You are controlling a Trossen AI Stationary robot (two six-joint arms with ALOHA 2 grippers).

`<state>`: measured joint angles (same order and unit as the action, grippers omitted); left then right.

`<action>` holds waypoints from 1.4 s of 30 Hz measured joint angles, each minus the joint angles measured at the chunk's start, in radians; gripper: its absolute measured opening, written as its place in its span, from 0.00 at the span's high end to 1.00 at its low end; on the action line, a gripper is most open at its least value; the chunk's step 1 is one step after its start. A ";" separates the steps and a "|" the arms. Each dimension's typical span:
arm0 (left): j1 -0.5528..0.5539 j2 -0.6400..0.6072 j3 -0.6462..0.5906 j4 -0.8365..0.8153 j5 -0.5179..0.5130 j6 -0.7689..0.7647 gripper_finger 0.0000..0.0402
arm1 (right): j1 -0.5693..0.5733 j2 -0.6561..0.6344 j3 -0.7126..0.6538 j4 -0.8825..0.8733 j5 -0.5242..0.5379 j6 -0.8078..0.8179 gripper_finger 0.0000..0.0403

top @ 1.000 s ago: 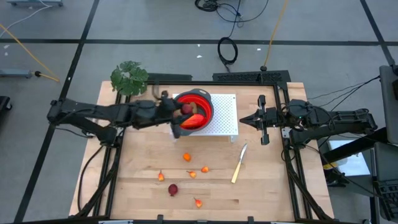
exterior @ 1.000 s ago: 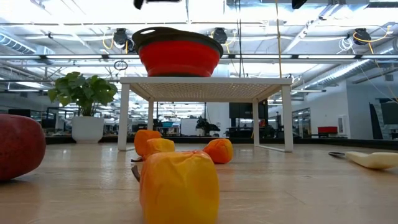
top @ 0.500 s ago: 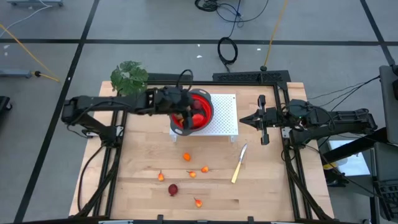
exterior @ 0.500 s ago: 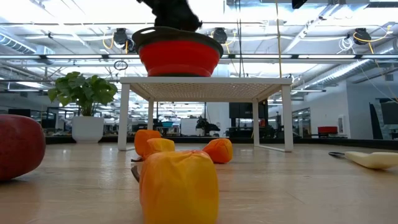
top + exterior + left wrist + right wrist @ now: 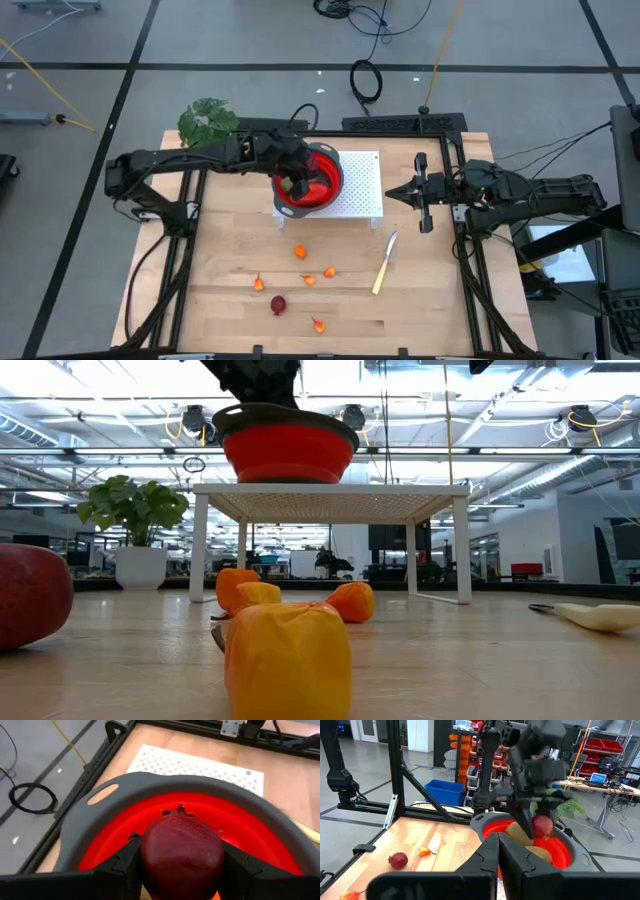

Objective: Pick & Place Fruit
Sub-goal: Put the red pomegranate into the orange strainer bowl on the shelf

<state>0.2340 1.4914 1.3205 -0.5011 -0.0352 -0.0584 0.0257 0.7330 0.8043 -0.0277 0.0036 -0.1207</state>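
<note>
Fruit held by the left gripper (image 5: pixel 181 870) is a dark red round piece (image 5: pixel 181 851) with a small crown on top, clamped between the two dark fingers (image 5: pixel 122 867) directly over the red inside of the bowl (image 5: pixel 80 827). From the right wrist view the same piece (image 5: pixel 542 826) hangs just above the bowl's rim, with olive-brown ovals (image 5: pixel 539 854) already lying inside the bowl. The bowl stands on a small white perforated stand (image 5: pixel 362 190) near the table's far edge, toward its middle. On the bare wood of the table (image 5: pixel 440 300) nearer the front edge lie the other pieces: a second dark red round one (image 5: pixel 278 304) and several tiny orange ones (image 5: pixel 300 253) scattered around it, well apart from the stand. A pale-handled knife (image 5: pixel 383 264) lies toward the right side of the table, apart from the fruit. A potted plant (image 5: pixel 208 123) sits at the far left corner. The right gripper (image 5: pixel 421 192) waits beside the stand's right side, its fingers pressed together and holding nothing.
</note>
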 joint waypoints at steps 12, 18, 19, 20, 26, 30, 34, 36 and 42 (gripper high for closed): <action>0.038 0.089 -0.001 -0.019 0.043 -0.020 0.54 | 0.000 0.000 0.000 -0.002 0.000 0.000 1.00; 0.040 0.099 -0.001 -0.002 0.039 -0.002 0.54 | 0.000 0.000 0.000 -0.001 0.000 0.000 1.00; 0.040 0.099 -0.001 -0.002 0.039 -0.002 0.54 | 0.000 0.000 0.000 -0.002 0.000 0.000 1.00; 0.040 0.098 -0.001 -0.003 0.039 -0.002 0.54 | 0.000 0.000 0.000 -0.001 0.000 0.000 1.00; 0.040 0.098 -0.001 0.002 0.043 -0.004 0.54 | 0.000 0.000 0.000 -0.001 0.000 0.000 1.00; 0.040 0.098 -0.001 0.003 0.043 -0.007 0.54 | 0.000 0.000 0.000 0.000 0.000 0.000 1.00; 0.040 0.098 -0.001 0.003 0.043 -0.006 0.52 | 0.000 0.000 0.000 0.000 0.000 0.000 1.00; 0.040 0.098 -0.001 0.003 0.043 -0.006 0.48 | 0.000 0.000 0.000 0.000 0.000 0.000 1.00; 0.040 0.098 -0.001 0.003 0.035 -0.003 0.32 | 0.000 0.000 0.000 0.000 0.000 0.000 1.00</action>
<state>0.2737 1.5894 1.3197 -0.4976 -0.0006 -0.0611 0.0257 0.7334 0.8043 -0.0277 0.0032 -0.1204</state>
